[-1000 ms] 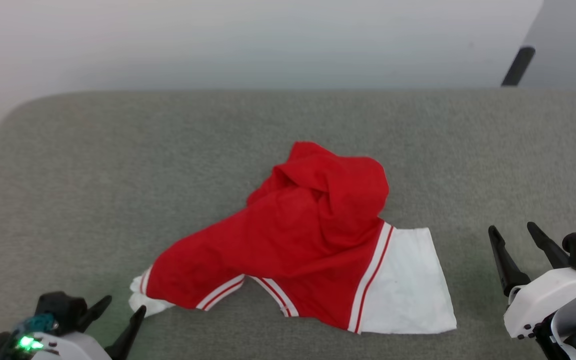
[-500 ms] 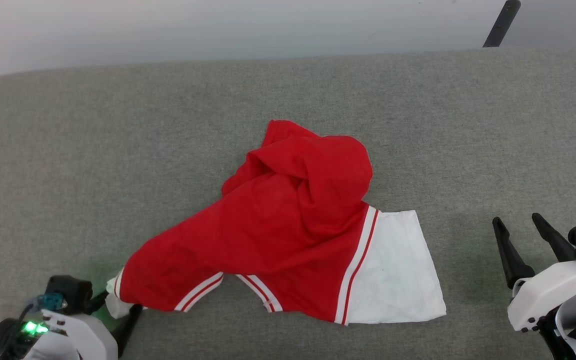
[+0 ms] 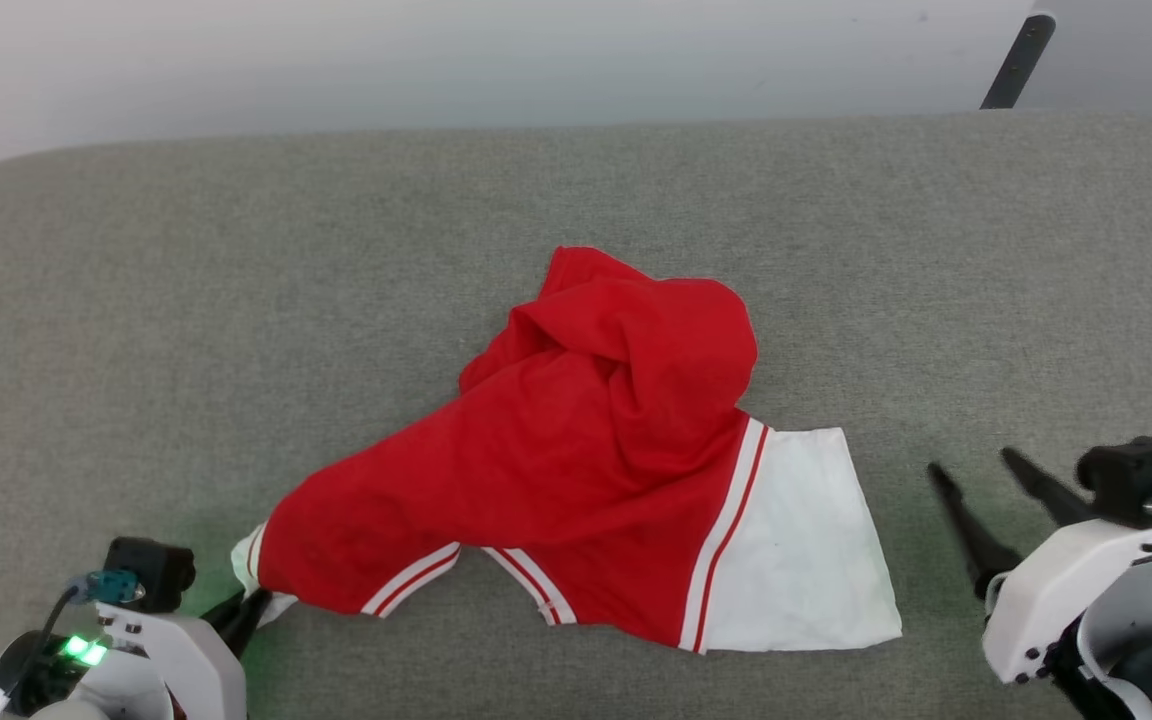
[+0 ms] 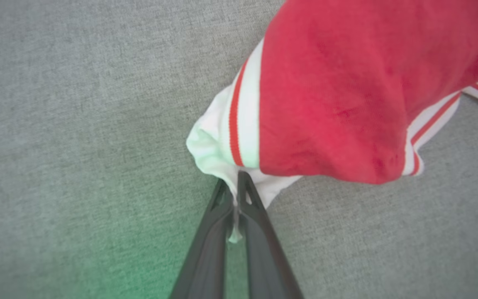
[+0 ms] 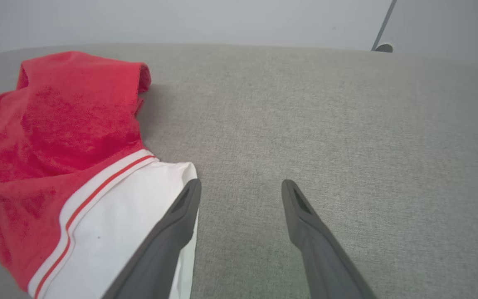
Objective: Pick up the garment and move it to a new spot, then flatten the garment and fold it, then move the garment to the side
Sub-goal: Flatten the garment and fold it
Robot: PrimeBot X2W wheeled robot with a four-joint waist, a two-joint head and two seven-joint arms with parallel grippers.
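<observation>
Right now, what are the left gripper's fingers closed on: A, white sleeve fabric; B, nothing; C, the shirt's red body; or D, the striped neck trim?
A: in the left wrist view the left gripper has its fingers pinched shut on white fabric at the sleeve end of the T-shirt.

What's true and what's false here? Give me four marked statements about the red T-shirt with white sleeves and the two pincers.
1. The left pincer is shut on the bunched white sleeve end of the red soft-fabric T-shirt with white sleeves. True.
2. The right pincer is shut on cloth. False: it is open, beside the flat white sleeve.
3. The T-shirt lies neatly folded. False: its red body is heaped and crumpled.
4. The T-shirt rests on a grey fabric surface. True.
</observation>
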